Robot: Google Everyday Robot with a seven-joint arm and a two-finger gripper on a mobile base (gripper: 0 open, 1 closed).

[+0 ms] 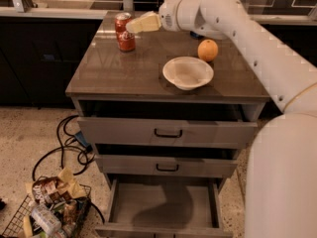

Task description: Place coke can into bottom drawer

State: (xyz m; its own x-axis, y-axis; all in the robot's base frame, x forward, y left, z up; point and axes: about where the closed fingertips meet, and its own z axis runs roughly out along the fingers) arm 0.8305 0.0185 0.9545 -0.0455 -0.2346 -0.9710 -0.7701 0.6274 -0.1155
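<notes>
The red coke can [125, 32] stands upright at the back left of the cabinet top [124, 73]. My gripper [134, 25] reaches in from the right at the height of the can's upper half, and its cream fingertips touch or overlap the can's right side. The bottom drawer [163, 205] is pulled out, and its plain grey floor holds nothing but the arm's shadow.
A white bowl [187, 72] and an orange [207, 50] sit on the cabinet top to the right of the can. The two upper drawers [167, 132] stand slightly ajar. A wire basket of snack packets [47, 209] and black cables [69, 143] lie on the floor at left.
</notes>
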